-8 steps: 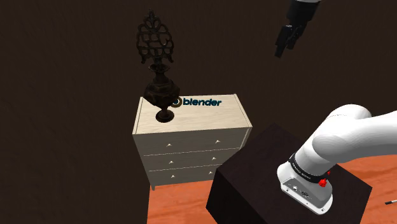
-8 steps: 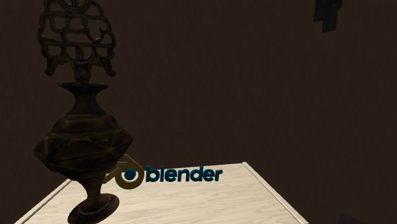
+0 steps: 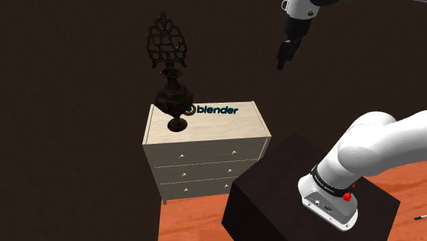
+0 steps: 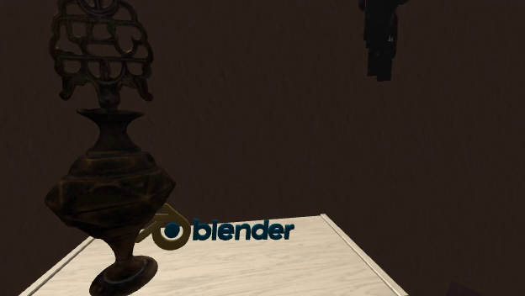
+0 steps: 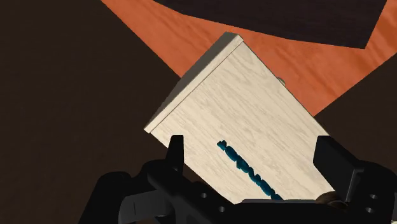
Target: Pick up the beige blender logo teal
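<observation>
The blender logo (image 3: 212, 109) stands on the back of a pale wooden dresser top (image 3: 205, 130): teal letters with a beige ring at their left end (image 4: 171, 229). My black gripper (image 3: 282, 56) hangs high in the air, well above the logo and off toward the shoulder view's right. In the second exterior view the gripper (image 4: 383, 63) points down near the top edge. From the wrist, the two fingers (image 5: 175, 151) stand apart with nothing between them, and the gripper (image 5: 251, 147) looks down on the teal letters (image 5: 248, 168) far below.
A tall dark ornate vase (image 3: 170, 75) stands on the dresser just left of the logo, almost touching the beige ring (image 4: 105, 168). The dresser has three drawers (image 3: 205, 168). My dark stand (image 3: 301, 192) sits beside it on an orange wooden floor (image 5: 191, 44).
The gripper has moved toward the shoulder view's left and come down a little, closer to a spot above the dresser. Logo and vase have not moved.
</observation>
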You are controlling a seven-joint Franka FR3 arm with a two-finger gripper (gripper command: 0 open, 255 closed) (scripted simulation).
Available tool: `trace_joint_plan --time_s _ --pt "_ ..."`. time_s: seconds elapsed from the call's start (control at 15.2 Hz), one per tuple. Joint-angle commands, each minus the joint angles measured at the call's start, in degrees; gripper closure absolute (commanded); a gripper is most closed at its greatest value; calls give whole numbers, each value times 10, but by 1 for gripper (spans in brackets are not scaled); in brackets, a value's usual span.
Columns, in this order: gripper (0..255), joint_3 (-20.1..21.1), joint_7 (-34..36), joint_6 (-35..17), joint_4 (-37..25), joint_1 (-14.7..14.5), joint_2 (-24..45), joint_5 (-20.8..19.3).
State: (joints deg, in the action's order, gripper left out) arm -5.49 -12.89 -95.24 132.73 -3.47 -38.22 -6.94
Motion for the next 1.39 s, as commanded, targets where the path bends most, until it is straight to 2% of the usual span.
trace_joint_plan --time_s 0.0,0.66,1.32 --pt "0 -4 -21 -30 -6 -11 37 1" --pt "0 -16 -128 -167 -45 -59 226 15" --pt "0 0 -231 -258 -135 -93 421 40"
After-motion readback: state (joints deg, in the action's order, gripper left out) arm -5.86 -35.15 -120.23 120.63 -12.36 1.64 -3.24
